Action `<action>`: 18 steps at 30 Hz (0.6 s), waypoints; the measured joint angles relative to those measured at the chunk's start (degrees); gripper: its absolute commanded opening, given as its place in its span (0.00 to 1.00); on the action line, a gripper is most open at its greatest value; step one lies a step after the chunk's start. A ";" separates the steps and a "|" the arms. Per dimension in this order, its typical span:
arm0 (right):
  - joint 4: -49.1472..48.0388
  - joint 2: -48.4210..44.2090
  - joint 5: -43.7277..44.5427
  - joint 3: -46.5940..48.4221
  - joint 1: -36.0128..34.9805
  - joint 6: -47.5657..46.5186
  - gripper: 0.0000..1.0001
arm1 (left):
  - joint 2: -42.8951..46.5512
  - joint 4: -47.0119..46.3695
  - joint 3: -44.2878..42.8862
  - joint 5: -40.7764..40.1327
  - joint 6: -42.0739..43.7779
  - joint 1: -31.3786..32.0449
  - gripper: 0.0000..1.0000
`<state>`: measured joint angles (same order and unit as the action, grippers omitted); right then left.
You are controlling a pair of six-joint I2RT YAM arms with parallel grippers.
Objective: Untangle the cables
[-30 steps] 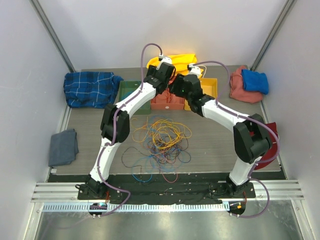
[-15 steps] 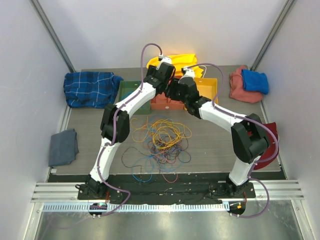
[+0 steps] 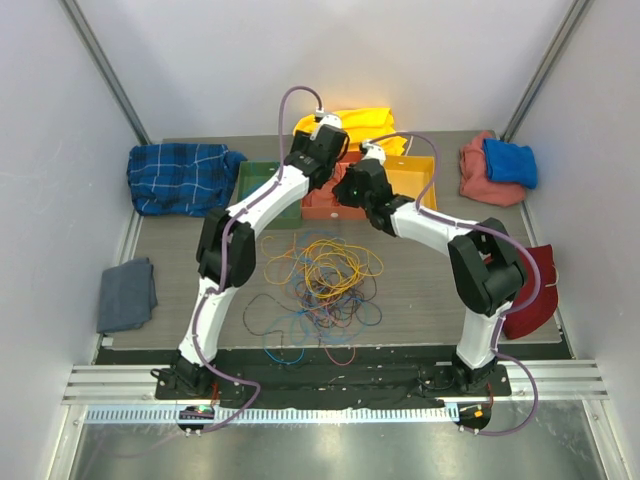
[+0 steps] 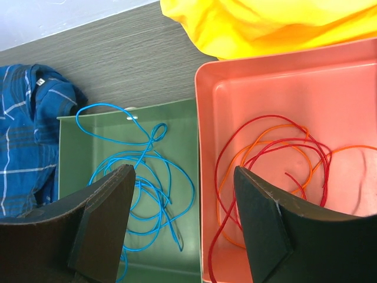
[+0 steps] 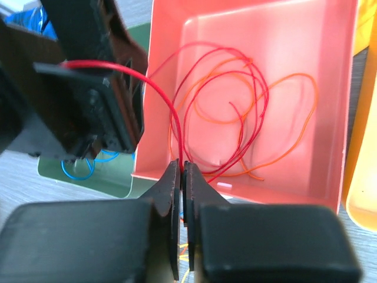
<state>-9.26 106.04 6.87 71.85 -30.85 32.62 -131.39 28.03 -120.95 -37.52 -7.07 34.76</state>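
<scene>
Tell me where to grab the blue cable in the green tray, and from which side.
I'd pinch the blue cable at its small twisted loop, coming straight down. It lies flat in the walled green tray, so no side approach; the twist gathers strands in one spot.

No text, brand, number or sign can be read in any view. A small white tag (image 4: 40, 82) sits on the blue plaid cloth (image 4: 23, 153), its print too small to make out.
</scene>
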 measured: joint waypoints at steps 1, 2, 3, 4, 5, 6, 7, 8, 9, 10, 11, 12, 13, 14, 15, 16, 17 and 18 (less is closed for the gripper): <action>-0.04 -0.02 0.15 0.07 0.02 -0.07 0.01 | 0.28 -0.11 0.35 0.02 0.00 0.00 0.72; -0.04 -0.02 0.39 0.28 0.04 -0.13 0.01 | 0.59 -0.11 0.79 0.02 0.00 0.00 0.72; -0.04 -0.02 0.63 0.61 0.15 -0.20 0.01 | 0.83 -0.17 1.20 0.00 0.00 0.00 0.72; -0.09 -0.02 0.90 0.96 0.22 -0.35 0.01 | 1.25 -0.28 1.99 0.00 0.00 0.00 0.71; -0.11 -0.04 1.20 1.42 0.24 -0.55 0.01 | 1.55 -0.28 2.62 0.02 -0.02 0.00 0.71; -0.04 -0.04 1.55 2.01 0.28 -0.68 0.01 | 1.79 -0.37 3.23 0.04 -0.07 0.00 0.70; 0.02 -0.02 1.79 2.56 0.39 -0.81 0.01 | 2.14 -0.37 4.02 0.07 -0.24 0.00 0.70; 0.04 -0.04 2.14 3.21 0.59 -0.90 0.01 | 2.51 -0.33 4.90 0.13 -0.46 0.00 0.70; 0.09 -0.02 2.49 4.00 0.74 -1.01 0.01 | 2.91 -0.39 5.84 0.26 -0.66 0.07 0.70; 0.17 -0.02 2.80 4.87 0.92 -1.03 0.01 | 3.32 -0.35 6.64 0.42 -0.92 0.15 0.70; 0.24 -0.02 3.08 5.75 1.11 -1.05 0.01 | 3.80 -0.33 7.72 0.57 -1.31 0.22 0.70; 0.35 -0.02 3.34 6.67 1.36 -1.05 0.01 | 4.37 -0.39 8.87 0.70 -1.55 0.28 0.69; 0.35 0.04 3.54 7.61 1.62 -1.09 0.01 | 4.76 -0.31 9.73 0.70 -1.75 0.37 0.69; 0.31 0.13 3.72 8.55 1.92 -1.16 0.01 | 5.11 -0.31 10.45 0.79 -1.92 0.48 0.69; 0.39 0.33 3.85 9.53 2.29 -1.22 0.01 | 5.40 -0.35 11.06 0.87 -2.01 0.59 0.68; 0.42 0.70 4.02 10.62 2.73 -1.25 0.01 | 5.99 -0.42 12.17 1.14 -2.21 0.79 0.68; 0.31 1.25 4.20 11.72 3.15 -1.27 0.01 | 6.49 -0.42 13.18 1.31 -2.47 0.96 0.68; 0.37 1.90 4.35 12.85 3.58 -1.27 0.01 | 6.93 -0.37 13.92 1.42 -2.69 1.14 0.68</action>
<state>-8.88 107.94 11.22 84.71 -27.27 31.35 -124.46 27.66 -107.02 -36.10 -9.76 35.90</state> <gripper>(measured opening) 0.039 0.687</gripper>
